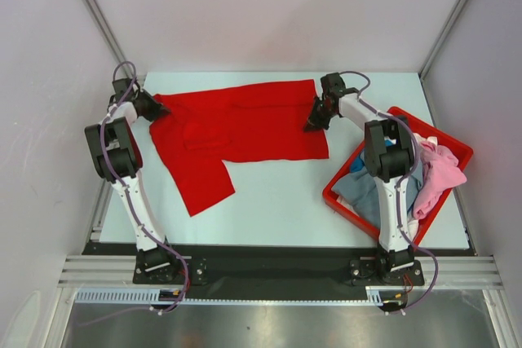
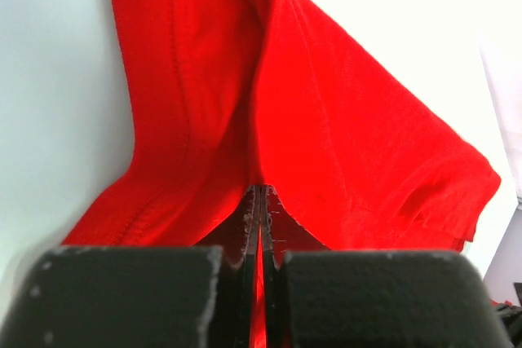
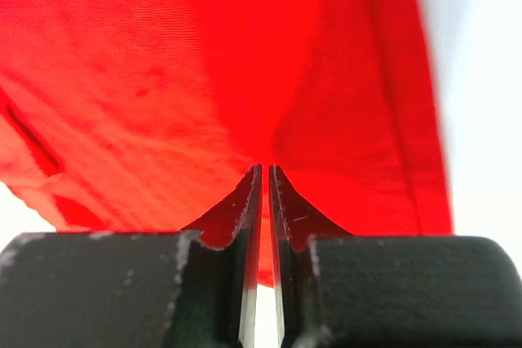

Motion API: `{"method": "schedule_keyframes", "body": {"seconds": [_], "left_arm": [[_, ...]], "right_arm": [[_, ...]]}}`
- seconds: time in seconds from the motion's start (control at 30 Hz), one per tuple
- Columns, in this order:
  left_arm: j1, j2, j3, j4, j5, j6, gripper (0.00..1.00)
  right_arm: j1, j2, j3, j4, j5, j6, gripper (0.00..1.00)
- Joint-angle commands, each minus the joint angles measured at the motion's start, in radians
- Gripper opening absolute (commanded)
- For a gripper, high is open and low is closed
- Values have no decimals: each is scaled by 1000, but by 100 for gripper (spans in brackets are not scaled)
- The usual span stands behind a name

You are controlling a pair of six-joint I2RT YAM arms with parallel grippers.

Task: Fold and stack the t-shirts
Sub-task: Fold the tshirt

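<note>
Left claw clamped tight on the red shirt, right claw just over it, holding nothing; the right arm partly hides the shirts in the bin.

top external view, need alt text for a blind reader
A red t-shirt lies spread on the table, the left gripper pinching its left end and the right gripper just over its right edge. A red bin of other shirts sits at right.
</note>
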Motion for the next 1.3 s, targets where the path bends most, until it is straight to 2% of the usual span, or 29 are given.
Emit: {"method": "schedule_keyframes", "body": {"seconds": [0.0, 0.13, 0.43, 1.0, 1.23, 1.27], "left_arm": [[8, -28, 47, 4, 17, 4, 0], [19, -32, 55, -13, 6, 2, 1], [42, -45, 55, -4, 0, -21, 1], [74, -49, 52, -80, -87, 28, 0], [75, -54, 14, -76, -66, 36, 1], [75, -51, 15, -71, -60, 34, 13]], "right_arm": [[-11, 29, 29, -49, 80, 27, 12], [-28, 37, 3, -60, 105, 59, 6], [-40, 61, 6, -124, 165, 91, 1], [-48, 68, 6, -136, 183, 84, 0], [-46, 75, 11, -132, 174, 82, 0], [-48, 78, 12, -130, 163, 82, 0]]}}
